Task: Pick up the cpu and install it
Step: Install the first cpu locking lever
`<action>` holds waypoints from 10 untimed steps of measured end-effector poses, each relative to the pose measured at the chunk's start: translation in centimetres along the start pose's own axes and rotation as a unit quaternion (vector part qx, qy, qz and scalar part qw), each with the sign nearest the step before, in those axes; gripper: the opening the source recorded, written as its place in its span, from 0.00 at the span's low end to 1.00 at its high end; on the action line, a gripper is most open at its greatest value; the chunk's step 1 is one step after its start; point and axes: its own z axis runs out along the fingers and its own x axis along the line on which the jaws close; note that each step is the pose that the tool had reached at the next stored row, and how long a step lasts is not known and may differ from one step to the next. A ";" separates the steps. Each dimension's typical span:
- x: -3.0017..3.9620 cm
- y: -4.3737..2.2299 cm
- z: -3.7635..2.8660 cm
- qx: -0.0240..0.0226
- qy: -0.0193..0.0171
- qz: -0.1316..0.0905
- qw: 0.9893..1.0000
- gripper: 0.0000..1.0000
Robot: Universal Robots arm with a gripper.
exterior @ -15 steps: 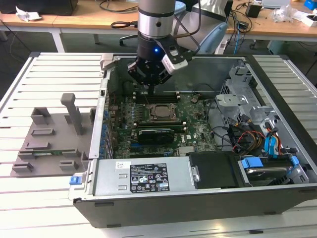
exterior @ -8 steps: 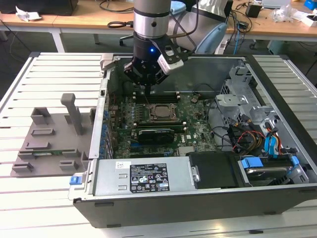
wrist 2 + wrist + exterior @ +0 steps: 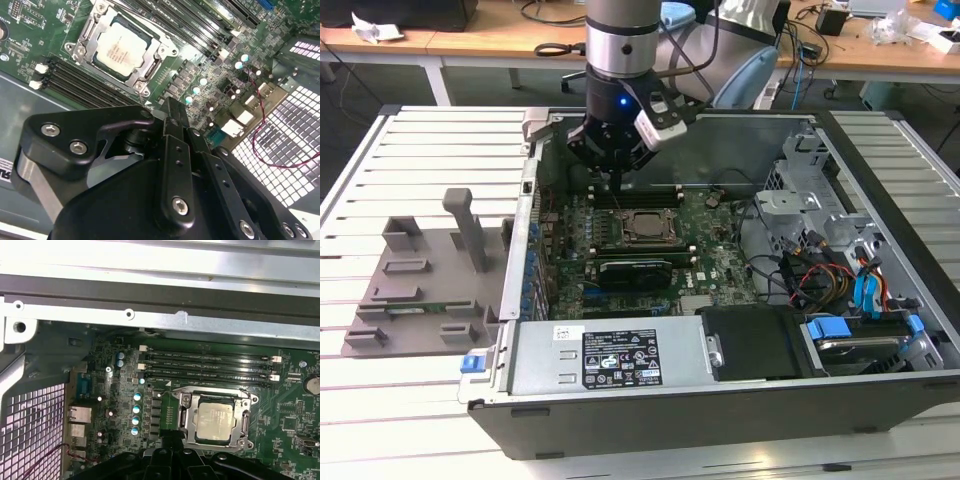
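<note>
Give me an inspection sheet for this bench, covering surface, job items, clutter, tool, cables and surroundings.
Surface: slatted white table carrying an open computer case.
Job's things: cpu lies in the socket frame on the motherboard.
Clutter: grey plastic tray with upright posts, at the exterior view's left of the case.
Tool: tool hangs above the motherboard, apart from the cpu; fingers are shut on nothing.
Cables: red wire near the rear ports; coloured bundle by the drive bay.
Surroundings: wooden desks behind.
</note>
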 end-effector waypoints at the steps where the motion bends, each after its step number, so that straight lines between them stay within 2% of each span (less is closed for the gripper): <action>1: 0.12 0.01 0.05 0.000 0.000 0.000 1.000 0.11; 6: 0.71 0.15 0.40 0.000 0.000 0.000 1.000 0.11; 10: 1.15 0.77 0.71 0.000 0.000 0.000 1.000 0.11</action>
